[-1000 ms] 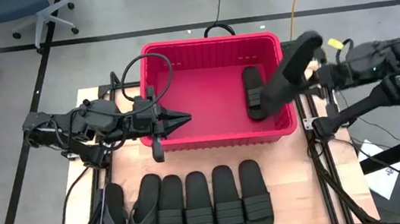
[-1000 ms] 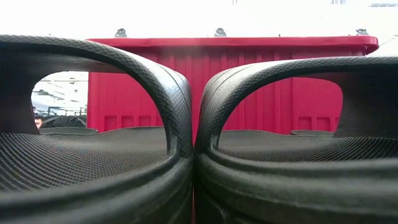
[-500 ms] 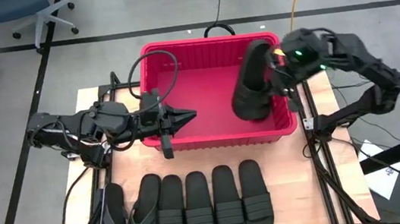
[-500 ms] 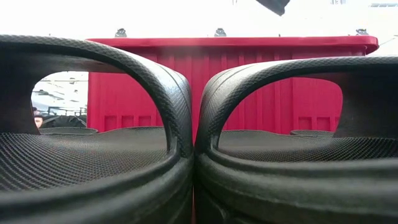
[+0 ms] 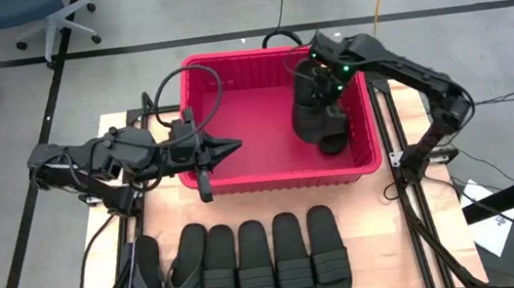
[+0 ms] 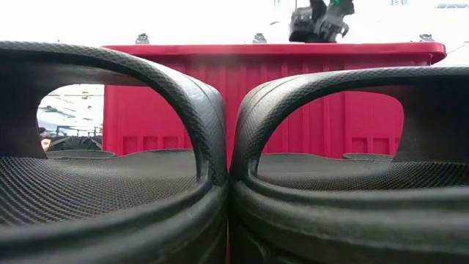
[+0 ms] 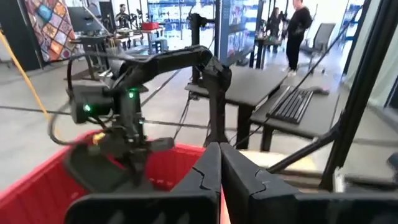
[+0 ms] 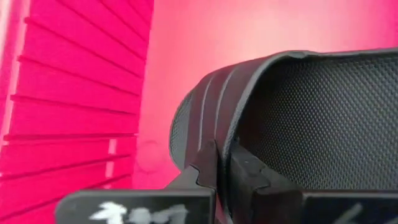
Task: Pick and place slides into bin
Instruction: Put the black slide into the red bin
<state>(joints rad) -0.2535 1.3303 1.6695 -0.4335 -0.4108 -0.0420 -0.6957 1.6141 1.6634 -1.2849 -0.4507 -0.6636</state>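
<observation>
Inside the red bin (image 5: 232,98) the right hand (image 5: 324,106) is clamped on a black slide (image 5: 316,122) over another slide (image 5: 333,140), while the left hand (image 5: 234,148) is pinched together, empty, above the bin's left half.

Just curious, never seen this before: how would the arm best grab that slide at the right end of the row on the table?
Probably by the ribbed strap of the rightmost slide, coming straight down from above. It lies flat, sole down, and the strap arches up, giving fingers an edge to pinch.

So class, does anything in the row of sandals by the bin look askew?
Yes: at the row's left end, the two flip-flops overlap and lie angled, while the four slides beside them sit straight.
</observation>
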